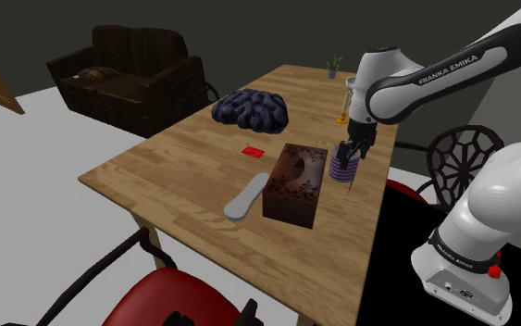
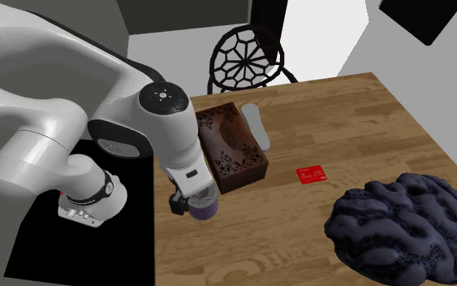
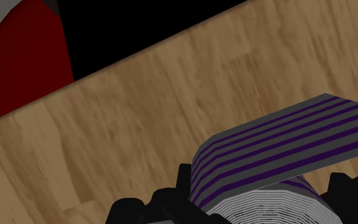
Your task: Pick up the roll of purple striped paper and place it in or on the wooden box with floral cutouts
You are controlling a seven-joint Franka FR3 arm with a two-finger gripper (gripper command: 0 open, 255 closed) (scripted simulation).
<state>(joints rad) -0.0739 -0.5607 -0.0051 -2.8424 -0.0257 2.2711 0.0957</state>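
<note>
Just beside the wooden box, on its side toward the stand, sits the striped roll (image 1: 342, 169): purple and grey bands, standing on end, coiled end turned up toward the wrist camera. A loose flap of the sheet sticks out from it. Black hand (image 1: 352, 151) comes down on it from above. The fingers (image 3: 182, 181) sit on either side of the roll and press against it, so I read the hand as clamped on the roll. Can't tell whether the roll's bottom is off the bench (image 1: 184, 157) or touching it.

Step, as I judge it: grasp made, lift about to start, placing not yet done.

Box (image 1: 294, 182) is dark brown with floral cutouts and a dished opening on top. Its top is about level with the roll.

Next move calls for a straight lift until the roll clears the box's top edge. After that comes a short sideways carry over the lid, then a descent and release. The flap could catch on the box wall if the carry is too low.

Red card (image 1: 254, 151) and grey flat piece (image 1: 243, 199) lie beyond the box, out of the path.
</note>
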